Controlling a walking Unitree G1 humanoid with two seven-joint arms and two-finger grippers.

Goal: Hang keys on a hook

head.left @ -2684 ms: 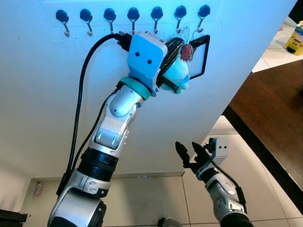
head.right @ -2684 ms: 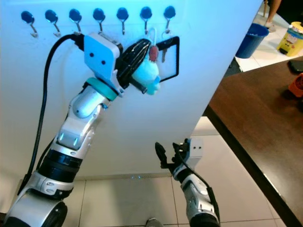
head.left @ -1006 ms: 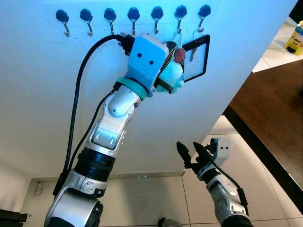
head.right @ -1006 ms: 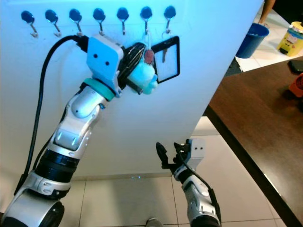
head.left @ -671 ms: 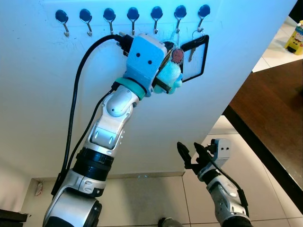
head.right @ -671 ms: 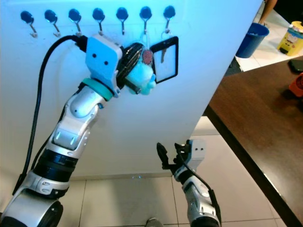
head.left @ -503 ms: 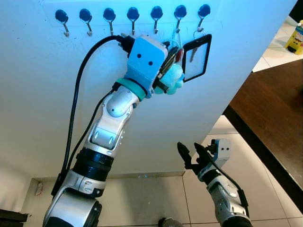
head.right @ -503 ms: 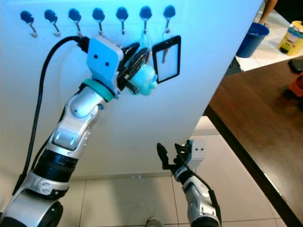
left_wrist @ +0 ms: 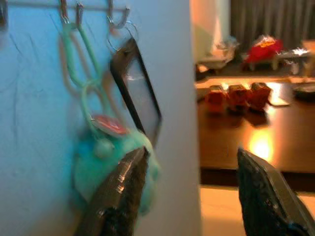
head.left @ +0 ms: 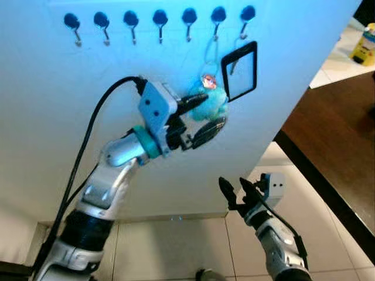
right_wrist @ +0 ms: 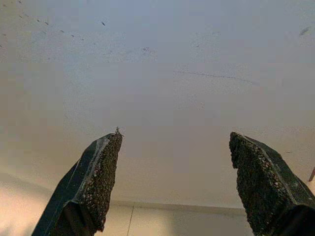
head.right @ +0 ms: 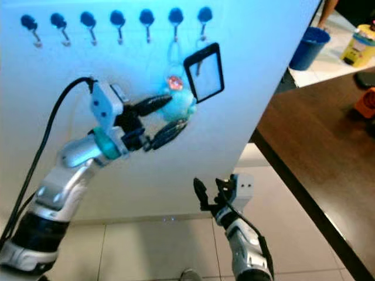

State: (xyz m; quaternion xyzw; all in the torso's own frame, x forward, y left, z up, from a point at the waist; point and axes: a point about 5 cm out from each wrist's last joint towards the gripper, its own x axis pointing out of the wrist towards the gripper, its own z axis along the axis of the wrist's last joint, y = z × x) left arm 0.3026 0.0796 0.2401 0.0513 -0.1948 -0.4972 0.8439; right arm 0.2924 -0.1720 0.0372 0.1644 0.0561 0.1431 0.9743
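The keys hang by a pale green loop from the sixth hook of a hook row on the white wall. Below the loop dangle a red tag and a teal plush charm. A black-framed card holder hangs from the seventh hook beside it. My left gripper is open just below and left of the plush, with its upper finger close against it and nothing held. My right gripper is open low down near the wall's foot, facing bare wall.
A dark brown table juts in on the right, close to the wall's corner. A blue bin and a yellow object stand beyond it. Several hooks to the left are bare. Tiled floor lies below.
My left gripper has let go of the plush keys, opened, and dropped down and back from the hooks. The keys now hang by themselves. The right arm has not moved.
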